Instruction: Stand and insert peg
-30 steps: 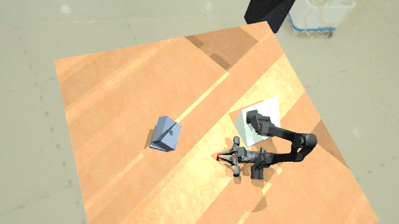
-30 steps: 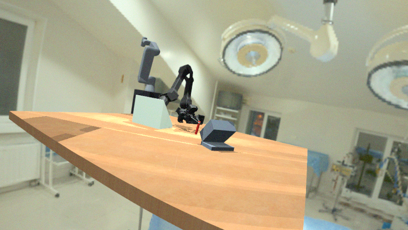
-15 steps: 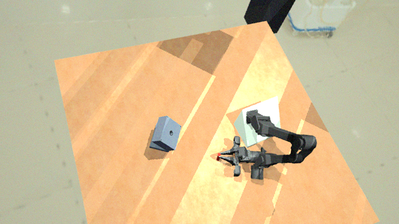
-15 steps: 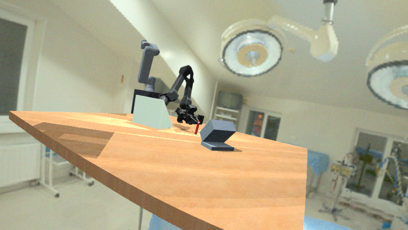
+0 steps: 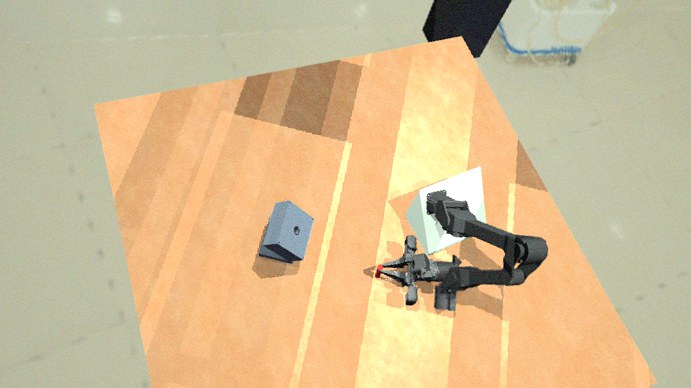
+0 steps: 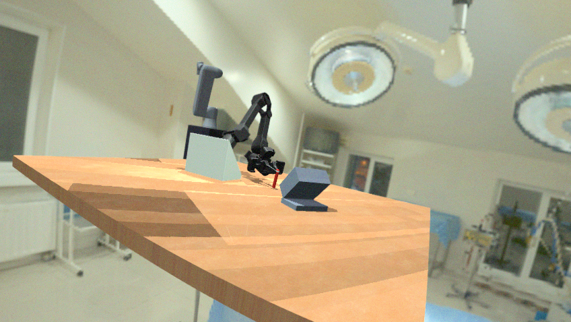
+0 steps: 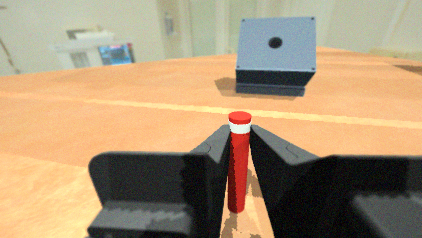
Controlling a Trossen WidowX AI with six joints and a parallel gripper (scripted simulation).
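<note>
- One gripper point(image 5: 385, 272) point(image 6: 277, 169) point(image 7: 239, 131) has its two fingers nearly together, closed on one peg near its banded end.
- One red peg point(image 5: 379, 271) point(image 6: 275, 179) point(image 7: 238, 170) is between the fingertips, upright or nearly so, with its one white band point(image 7: 240, 127) near the top and its plain end down; whether that end touches the table I cannot tell.
- One black arm point(image 5: 488, 233) point(image 6: 262, 128) bends over and down to the gripper.
- One pale wedge-shaped block point(image 5: 423, 226) point(image 6: 207, 156) stands at the arm's mounting end.
- One blue-grey block point(image 5: 288, 229) point(image 6: 306, 181) point(image 7: 276, 45), apart from the peg, has one round hole point(image 5: 296, 230) point(image 7: 275, 42) in its sloped face.
- One wooden table point(image 5: 254, 180) point(image 6: 339, 244) point(image 7: 125, 130) lies beneath them all.
</note>
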